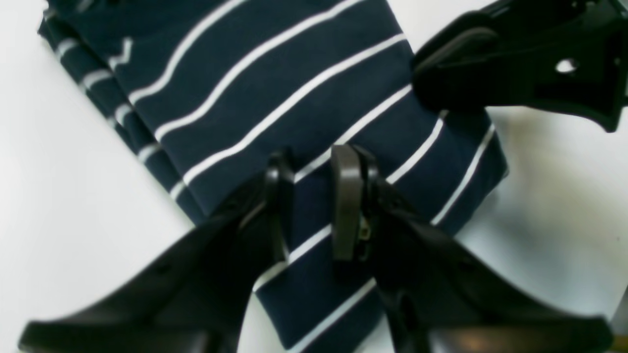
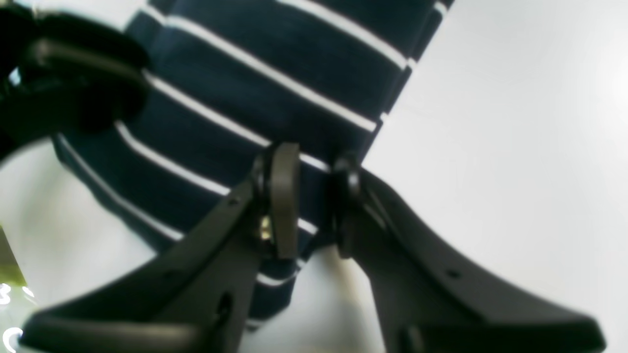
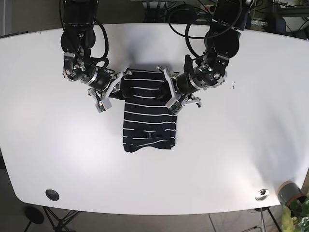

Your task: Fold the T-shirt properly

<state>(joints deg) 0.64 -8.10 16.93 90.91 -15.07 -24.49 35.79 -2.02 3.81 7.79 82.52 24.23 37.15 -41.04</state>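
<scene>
Base view looks down on a white table (image 3: 231, 159) with a navy shirt (image 3: 148, 121) with thin white stripes lying near its middle, folded into a tall narrow rectangle. Two black arms reach in from the far edge and meet at the shirt's far end. On this view's left, the right gripper (image 3: 117, 85) sits at the shirt's far left corner; on this view's right, the left gripper (image 3: 170, 91) sits at the far right edge. Left wrist view shows the left gripper (image 1: 314, 196) with its two fingers a narrow gap apart, striped cloth visible between them, poised low over the folded shirt (image 1: 274, 98) near one corner; whether the pads press the cloth cannot be told. The other gripper's dark tip shows at the upper right of that view, resting at the shirt's edge. Right wrist view shows the right gripper (image 2: 314, 196) likewise parted by a narrow gap, with the shirt's (image 2: 255, 88) edge and corner seen through it, and the frame is too blurred to tell if it grips. Layered edges of cloth show along the shirt's side. A small dark round fitting (image 3: 52, 195) sits on the table near the front left corner, and a silver one (image 3: 261, 194) near the front right
</scene>
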